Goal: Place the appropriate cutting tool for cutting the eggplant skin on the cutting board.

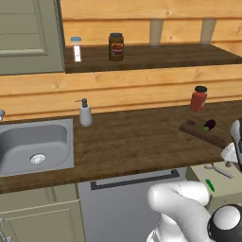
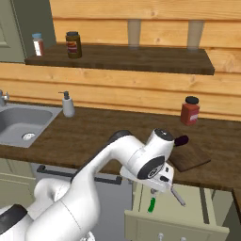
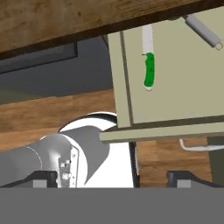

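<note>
Lying in the open drawer [image 3: 175,105], the green-handled knife [image 3: 149,65] shows its blade.

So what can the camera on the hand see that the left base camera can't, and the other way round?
Hand view alone: a close-up of the drawer's front edge. Left base view alone: the sink, soap dispenser, red jar, and the eggplant on the cutting board. Both show the open drawer, the green-handled knife and the silvery cutting tool.

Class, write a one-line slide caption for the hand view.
Looking into the open beige drawer: a green-handled knife beside a slender silvery-grey utensil.
</note>
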